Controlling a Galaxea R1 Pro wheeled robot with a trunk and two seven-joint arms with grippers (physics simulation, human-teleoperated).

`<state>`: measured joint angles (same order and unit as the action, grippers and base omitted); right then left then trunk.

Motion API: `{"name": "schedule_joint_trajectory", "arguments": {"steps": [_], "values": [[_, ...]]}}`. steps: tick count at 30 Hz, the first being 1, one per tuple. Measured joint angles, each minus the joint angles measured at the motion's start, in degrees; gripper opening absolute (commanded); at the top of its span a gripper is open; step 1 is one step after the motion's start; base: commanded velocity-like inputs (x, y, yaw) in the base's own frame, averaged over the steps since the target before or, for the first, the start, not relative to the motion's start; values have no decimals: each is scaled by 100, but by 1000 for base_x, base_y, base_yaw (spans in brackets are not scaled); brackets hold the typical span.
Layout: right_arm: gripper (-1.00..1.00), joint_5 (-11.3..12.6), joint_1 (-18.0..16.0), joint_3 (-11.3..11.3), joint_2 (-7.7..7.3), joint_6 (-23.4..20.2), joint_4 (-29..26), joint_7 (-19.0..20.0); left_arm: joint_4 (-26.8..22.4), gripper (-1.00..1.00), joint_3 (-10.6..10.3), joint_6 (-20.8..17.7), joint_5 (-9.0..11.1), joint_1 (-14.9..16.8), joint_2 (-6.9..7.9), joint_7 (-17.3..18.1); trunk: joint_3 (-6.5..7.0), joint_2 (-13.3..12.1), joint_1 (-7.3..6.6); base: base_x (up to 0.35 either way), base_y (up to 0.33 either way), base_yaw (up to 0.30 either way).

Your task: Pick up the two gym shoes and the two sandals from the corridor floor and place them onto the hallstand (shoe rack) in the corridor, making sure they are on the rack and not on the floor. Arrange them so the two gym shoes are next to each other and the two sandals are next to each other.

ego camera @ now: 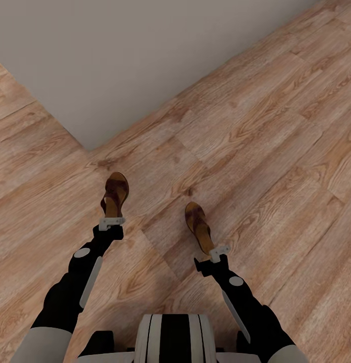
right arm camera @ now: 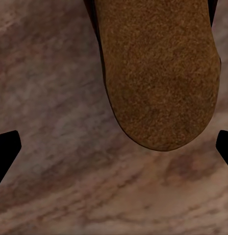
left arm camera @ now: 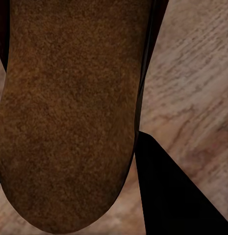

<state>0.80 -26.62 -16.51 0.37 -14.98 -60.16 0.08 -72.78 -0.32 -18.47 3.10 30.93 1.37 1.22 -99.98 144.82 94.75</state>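
Both arms reach down to the two sandals on the corridor floor, one gripper at each heel.

The left sandal lies just beyond the left gripper, its long axis running away from the robot with the heel near; the right sandal lies likewise beyond the right gripper, toe angled far and slightly left. Each arm is nearest its own sandal, and the two sandals are well apart. In the right wrist view the tan insole sits ahead of spread fingertips, so that gripper is released and empty. The left wrist view shows the insole very close with a dark finger beside it; whether those jaws have clenched on the sandal I cannot tell. The grey wall stands beyond.
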Motion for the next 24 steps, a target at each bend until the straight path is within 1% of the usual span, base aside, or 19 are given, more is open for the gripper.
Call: {"name": "schedule_joint_trajectory", "arguments": {"steps": [24], "values": [[100, 0, 0, 0, 1, 0, -5, 0, -24, -100, -15, -1, -6, 0, -9, -3, -1, 0, 0, 20, 0, -2]]}}
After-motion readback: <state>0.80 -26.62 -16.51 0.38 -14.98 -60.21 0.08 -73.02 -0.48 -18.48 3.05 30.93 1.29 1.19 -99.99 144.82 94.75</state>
